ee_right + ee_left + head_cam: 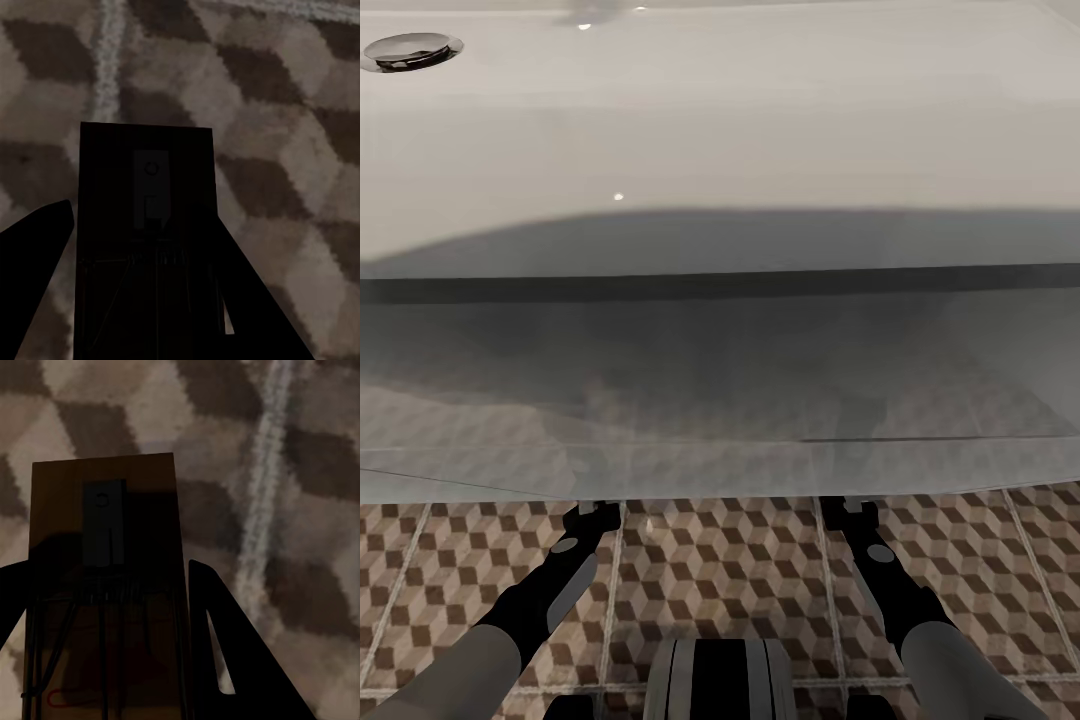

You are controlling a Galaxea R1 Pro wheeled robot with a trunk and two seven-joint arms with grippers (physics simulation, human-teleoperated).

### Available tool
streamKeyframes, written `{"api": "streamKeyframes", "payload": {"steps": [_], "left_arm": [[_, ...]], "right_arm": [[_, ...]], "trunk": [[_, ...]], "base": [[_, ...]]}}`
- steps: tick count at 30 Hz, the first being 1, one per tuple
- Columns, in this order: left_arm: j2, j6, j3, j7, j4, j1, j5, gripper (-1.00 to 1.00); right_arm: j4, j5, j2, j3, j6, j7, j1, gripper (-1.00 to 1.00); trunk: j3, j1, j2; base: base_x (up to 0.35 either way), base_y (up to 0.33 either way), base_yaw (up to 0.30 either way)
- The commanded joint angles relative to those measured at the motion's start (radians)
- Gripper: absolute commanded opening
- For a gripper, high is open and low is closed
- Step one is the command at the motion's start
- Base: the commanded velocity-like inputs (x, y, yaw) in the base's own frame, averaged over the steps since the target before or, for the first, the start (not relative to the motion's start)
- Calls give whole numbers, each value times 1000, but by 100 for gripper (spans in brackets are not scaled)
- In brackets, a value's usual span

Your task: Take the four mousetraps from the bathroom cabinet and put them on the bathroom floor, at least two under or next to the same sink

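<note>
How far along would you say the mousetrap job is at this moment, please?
Nothing shows as placed yet. In hand: the left pincer holds one mousetrap and the right pincer another mousetrap, both above the bathroom floor at the sink. Left: setting these two down; the other two can't be judged.

Cube-pattern tile floor (720, 590) in brown, beige, white; pale grout lines run between large square tiles. Lower strip of head view lit evenly. Further forward floor goes grey and dim under broad overhanging shadow, pattern faint there. Both wrist views: same tiles close up, blurred, grout line (264, 502) crossing on diagonal, another pale grout line (111, 45) in right wrist view. Light soft, small specular glints on glossy white surface above. No walls or windows discernible.
</note>
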Motion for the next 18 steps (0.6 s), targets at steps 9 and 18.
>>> {"api": "streamKeyframes", "payload": {"steps": [9, 18], "left_arm": [[1, 3, -9, 10, -2, 0, 5, -100], [0, 3, -10, 9, -2, -1, 6, -100]], "right_arm": [[1, 10, 1, -5, -4, 1, -1, -100], [1, 10, 1, -5, -4, 1, -1, -100]], "trunk": [[-16, 2, -1], [-24, 3, -2]], "base": [[0, 0, 0], [0, 0, 0]]}}
